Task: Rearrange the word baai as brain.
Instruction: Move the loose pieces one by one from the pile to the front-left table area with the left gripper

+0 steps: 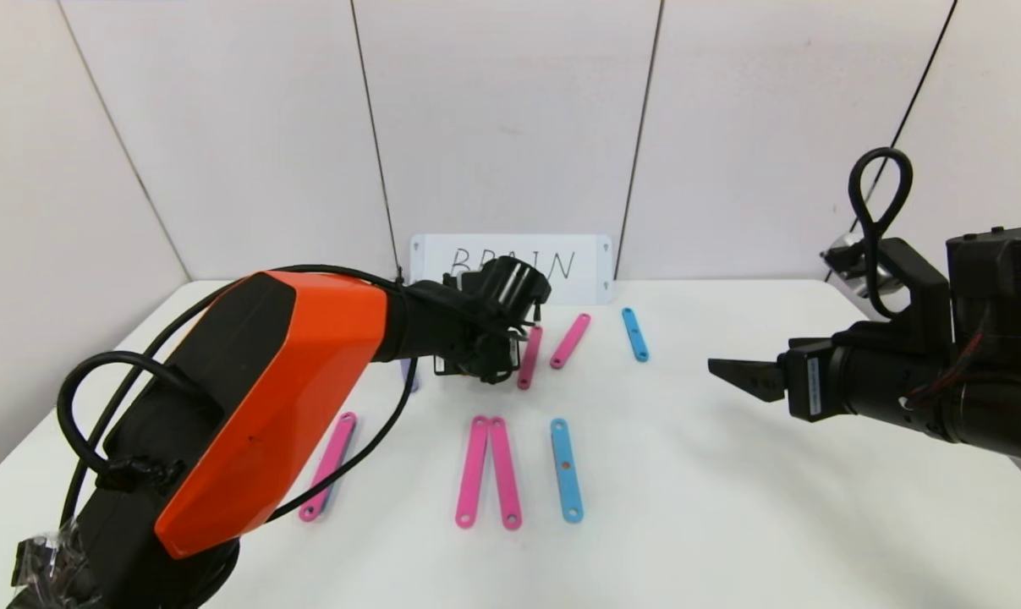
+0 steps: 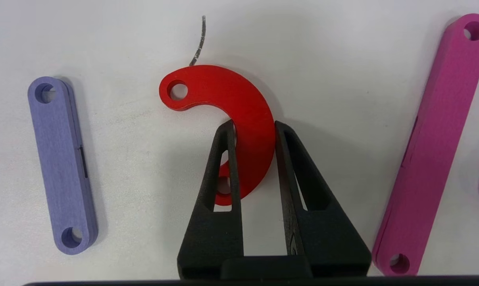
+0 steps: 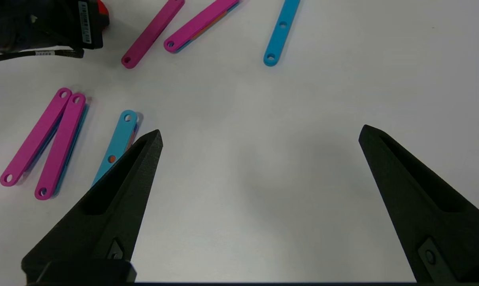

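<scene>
Left wrist view shows the left pincer (image 2: 254,131) closed across the band of a red half-ring (image 2: 239,115) lying flat on the white worktop (image 2: 144,167), between a purple strip (image 2: 62,165) and a pink strip (image 2: 431,147). The piece looks thin, rigid and light, likely smooth plastic; gripping mid-arc across its width seems sound, though it may pivot. Head view counts five pink strips, two blue, and a card (image 1: 510,266) behind them. The right pincer (image 1: 743,375) hangs wide open over the bare worktop, well apart, holding nothing.
</scene>
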